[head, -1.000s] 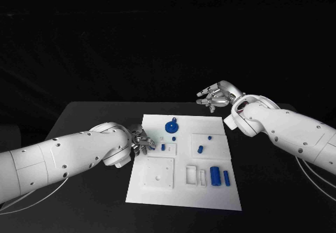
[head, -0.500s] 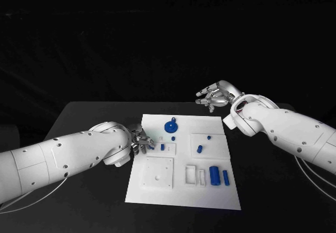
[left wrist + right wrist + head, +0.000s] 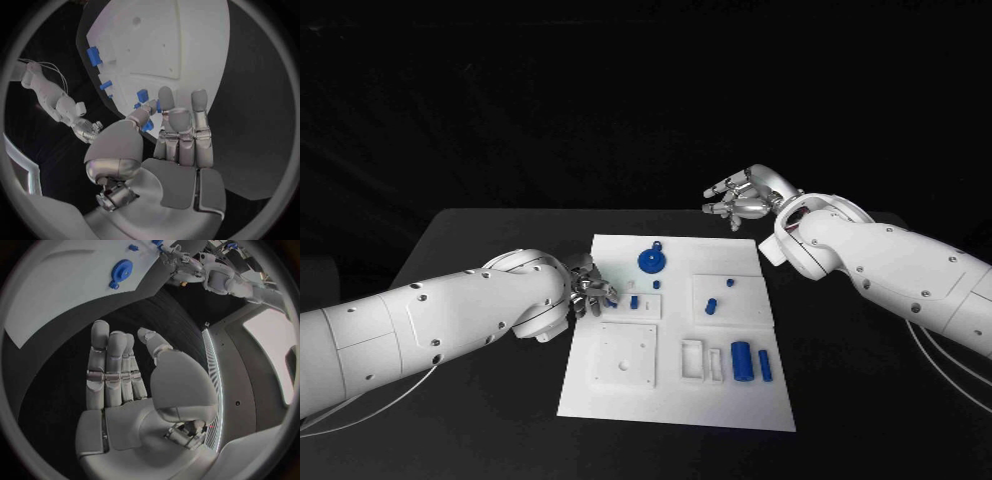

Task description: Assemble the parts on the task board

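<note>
The left hand [image 3: 593, 292] is hanging over the left edge of the task board [image 3: 678, 400], its fingers [image 3: 199, 107] stretched out side by side over the white plate and its thumb bent across toward them. Its fingertips are lying just beside a small blue peg [image 3: 636, 301] near that edge; in the left wrist view a bit of blue [image 3: 147, 126] is showing close to the thumb tip, but the thumb is covering the spot, so whether the hand is pinching a part or holding nothing I cannot tell.

The right hand [image 3: 741, 197] is hovering above the table [image 3: 488, 240] beyond the board's far right corner, well apart from every part. In the right wrist view its palm [image 3: 125, 415] is facing the camera with the fingers straight and slightly parted, the thumb standing off to the side, and nothing is sitting in it.

On the board, a round blue gear [image 3: 652, 262] with a short stem is lying near the far edge, also showing in the right wrist view [image 3: 120, 271]. A tiny blue piece [image 3: 656, 285] is sitting just nearer than the gear. Two small blue pegs [image 3: 713, 306] are sitting in the raised white square right of centre. Toward the near right, a thick blue cylinder [image 3: 743, 361] and a slimmer blue bar [image 3: 764, 363] are lying side by side next to two white rectangular recesses [image 3: 692, 360]. A white square plate [image 3: 627, 354] with small holes is sitting to the left of those
</note>
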### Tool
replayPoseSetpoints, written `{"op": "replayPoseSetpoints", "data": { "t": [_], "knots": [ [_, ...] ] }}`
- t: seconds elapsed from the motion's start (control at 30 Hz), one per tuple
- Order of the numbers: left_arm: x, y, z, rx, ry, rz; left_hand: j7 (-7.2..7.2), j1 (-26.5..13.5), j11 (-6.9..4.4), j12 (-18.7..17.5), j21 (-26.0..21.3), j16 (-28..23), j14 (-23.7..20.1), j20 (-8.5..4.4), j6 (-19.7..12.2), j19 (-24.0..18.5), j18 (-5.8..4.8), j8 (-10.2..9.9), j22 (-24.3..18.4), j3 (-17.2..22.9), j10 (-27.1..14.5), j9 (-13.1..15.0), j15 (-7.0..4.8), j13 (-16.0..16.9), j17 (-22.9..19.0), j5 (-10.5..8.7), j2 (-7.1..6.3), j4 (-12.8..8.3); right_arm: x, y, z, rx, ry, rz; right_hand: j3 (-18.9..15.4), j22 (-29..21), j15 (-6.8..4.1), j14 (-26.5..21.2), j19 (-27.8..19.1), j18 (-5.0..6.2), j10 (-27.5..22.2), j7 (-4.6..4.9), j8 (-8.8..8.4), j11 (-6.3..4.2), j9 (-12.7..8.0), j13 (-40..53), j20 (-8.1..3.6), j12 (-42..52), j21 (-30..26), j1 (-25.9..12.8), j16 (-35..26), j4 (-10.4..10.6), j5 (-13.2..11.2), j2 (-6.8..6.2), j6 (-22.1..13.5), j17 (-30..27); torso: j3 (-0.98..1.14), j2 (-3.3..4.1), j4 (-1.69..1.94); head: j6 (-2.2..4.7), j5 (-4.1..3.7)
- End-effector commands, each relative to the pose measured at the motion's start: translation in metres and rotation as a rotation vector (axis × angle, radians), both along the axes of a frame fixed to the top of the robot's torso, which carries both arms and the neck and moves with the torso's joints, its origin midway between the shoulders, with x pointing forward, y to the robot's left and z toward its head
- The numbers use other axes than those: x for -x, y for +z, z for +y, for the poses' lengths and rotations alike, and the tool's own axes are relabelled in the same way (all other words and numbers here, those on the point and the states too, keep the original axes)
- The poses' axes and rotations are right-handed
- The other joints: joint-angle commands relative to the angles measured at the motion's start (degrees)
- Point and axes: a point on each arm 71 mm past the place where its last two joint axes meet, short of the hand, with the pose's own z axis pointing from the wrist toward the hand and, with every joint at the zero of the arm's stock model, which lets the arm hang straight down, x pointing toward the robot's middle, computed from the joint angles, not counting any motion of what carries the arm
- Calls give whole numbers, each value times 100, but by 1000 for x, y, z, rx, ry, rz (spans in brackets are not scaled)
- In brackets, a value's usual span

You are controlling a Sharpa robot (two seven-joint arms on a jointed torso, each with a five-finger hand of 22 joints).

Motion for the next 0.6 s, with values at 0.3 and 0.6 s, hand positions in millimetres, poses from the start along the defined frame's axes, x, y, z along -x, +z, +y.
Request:
{"op": "replayPoseSetpoints", "data": {
  "t": [0.3, 0.6],
  "knots": [
    [3, -3, -5, -38, -29, 1, -529, 72, -27, 41, 48, 59, -5, -20, 585, 34, -55, -20, 91, 197, 259, 24, -46, 6, 10, -13, 40, -173, 0, 0, 1, 8, 14, 1, 15, 5, -58, 31, 117, 6, 7, 4, 16, -40, 9, 5, -43, -25, -20, -5, 39, 26, 35, -29, -26, -10, 4, 6, -3, -6, -12],
    [4, -6, -7, -55, -32, -10, -526, 157, -30, 103, 99, 126, -4, -4, 607, 26, -42, -85, 93, 145, 259, -31, -34, 24, 32, -141, 33, -114, 1, 0, 0, 9, 13, 0, 15, 5, -58, 31, 117, 6, 7, 4, 16, -40, 9, 5, -43, -25, -20, -5, 39, 26, 35, -29, -26, -10, 2, 2, -3, -12, -19]
  ]
}}
